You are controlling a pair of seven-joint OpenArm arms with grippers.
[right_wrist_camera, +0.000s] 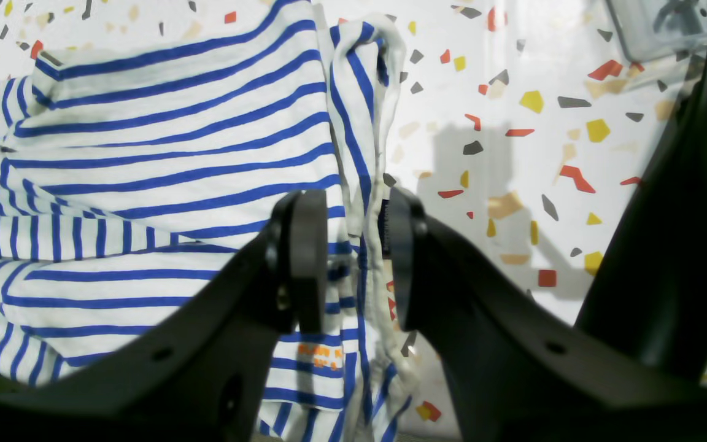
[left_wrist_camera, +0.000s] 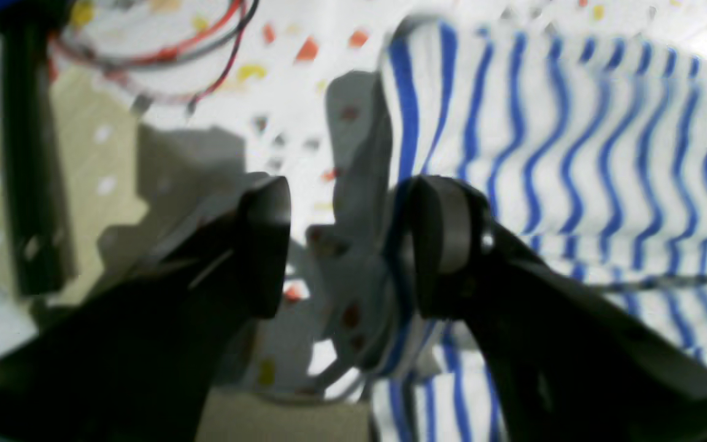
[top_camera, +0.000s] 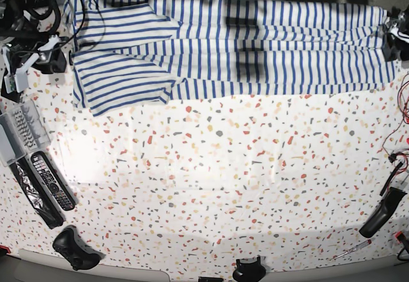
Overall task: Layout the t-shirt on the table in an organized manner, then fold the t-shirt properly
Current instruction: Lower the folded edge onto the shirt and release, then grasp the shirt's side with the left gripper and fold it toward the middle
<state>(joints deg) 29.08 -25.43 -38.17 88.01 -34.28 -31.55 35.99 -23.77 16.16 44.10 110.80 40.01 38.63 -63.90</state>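
Base view, left to right: flat ribbed remote controls (top_camera: 45,183) at the table's (top_camera: 223,186) speckled edge; the t-shirt (top_camera: 255,45), soft blue-striped cloth, stretched along the far side. Right gripper (right_wrist_camera: 353,258) straddles its hem, jaws apart; left gripper (left_wrist_camera: 347,245) partly open.

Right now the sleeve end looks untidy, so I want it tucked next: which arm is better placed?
Probably the right: the right gripper is open at the sleeve end of the t-shirt, where one sleeve juts out. The left gripper sits at the hem end.
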